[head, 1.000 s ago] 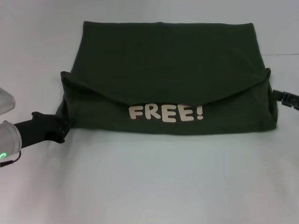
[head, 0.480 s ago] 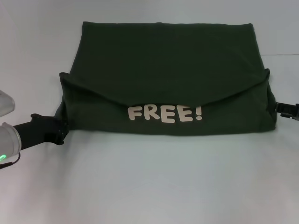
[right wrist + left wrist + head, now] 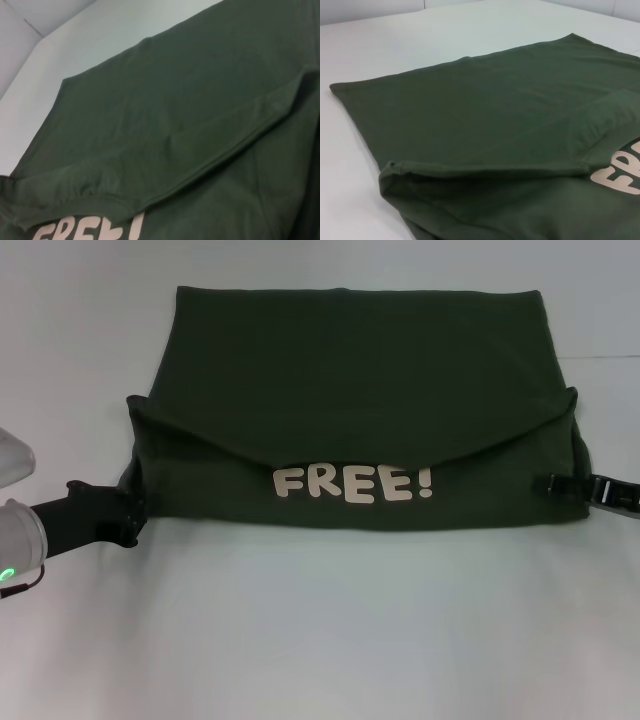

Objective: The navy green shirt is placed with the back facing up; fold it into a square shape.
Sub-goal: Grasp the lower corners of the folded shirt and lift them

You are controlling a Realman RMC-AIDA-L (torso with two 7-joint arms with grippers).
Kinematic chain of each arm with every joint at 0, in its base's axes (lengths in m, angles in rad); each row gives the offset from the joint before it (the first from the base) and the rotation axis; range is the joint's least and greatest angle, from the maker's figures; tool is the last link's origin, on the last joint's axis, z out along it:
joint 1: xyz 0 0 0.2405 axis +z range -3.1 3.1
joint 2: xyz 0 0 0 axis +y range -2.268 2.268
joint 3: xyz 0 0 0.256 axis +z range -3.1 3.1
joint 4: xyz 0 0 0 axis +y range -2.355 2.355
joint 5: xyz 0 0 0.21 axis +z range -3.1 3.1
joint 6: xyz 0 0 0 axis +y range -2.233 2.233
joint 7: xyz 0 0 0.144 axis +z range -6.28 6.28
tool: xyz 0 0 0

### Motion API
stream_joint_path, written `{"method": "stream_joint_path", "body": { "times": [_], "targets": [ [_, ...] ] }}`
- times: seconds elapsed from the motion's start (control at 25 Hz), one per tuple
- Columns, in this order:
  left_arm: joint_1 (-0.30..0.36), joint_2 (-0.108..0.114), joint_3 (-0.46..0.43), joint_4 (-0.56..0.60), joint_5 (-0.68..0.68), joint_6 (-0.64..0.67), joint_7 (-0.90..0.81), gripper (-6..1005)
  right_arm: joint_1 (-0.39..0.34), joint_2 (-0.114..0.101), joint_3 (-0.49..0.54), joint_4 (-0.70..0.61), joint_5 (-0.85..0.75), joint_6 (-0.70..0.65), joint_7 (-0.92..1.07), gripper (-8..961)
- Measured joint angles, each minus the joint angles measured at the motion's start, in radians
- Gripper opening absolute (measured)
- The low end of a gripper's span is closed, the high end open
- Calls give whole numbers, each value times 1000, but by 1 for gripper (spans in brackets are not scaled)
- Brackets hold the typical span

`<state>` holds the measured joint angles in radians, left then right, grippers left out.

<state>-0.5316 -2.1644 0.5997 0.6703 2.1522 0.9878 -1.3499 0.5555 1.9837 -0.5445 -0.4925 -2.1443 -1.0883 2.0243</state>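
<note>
The navy green shirt [image 3: 360, 410] lies part-folded on the table [image 3: 320, 640]; left gripper [image 3: 128, 517] and right gripper [image 3: 560, 483] flank its near corners, probably for the next fold; finger opening cannot be determined

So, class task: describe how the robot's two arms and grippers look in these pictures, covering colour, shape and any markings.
The left arm has a rounded silver-white casing with a small green light, ending in a matte black, blocky left gripper at the navy green shirt. Of the right arm only the black right gripper shows: slim, dark, with angular links. A thin dark cable shows at the left casing; no lettering is visible.
</note>
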Motion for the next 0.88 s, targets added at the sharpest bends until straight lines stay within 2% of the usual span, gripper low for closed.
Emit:
{"method": "stream_joint_path", "body": {
  "times": [0.12, 0.36, 0.76, 0.88],
  "targets": [
    [-1, 0, 0, 0, 0, 0, -1, 40, 2, 6, -5, -2, 0, -6, -2, 742],
    [1, 0, -3, -1, 0, 0, -5, 40, -15, 3, -7, -6, 2, -32, -32, 733],
    [15, -3, -7, 2, 0, 11, -24, 41, -37, 4, 5, -9, 12, -74, -83, 268],
    [26, -3, -7, 14, 0, 43, -60, 41, -51, -2, 19, -11, 22, -105, -107, 169]
  ]
}}
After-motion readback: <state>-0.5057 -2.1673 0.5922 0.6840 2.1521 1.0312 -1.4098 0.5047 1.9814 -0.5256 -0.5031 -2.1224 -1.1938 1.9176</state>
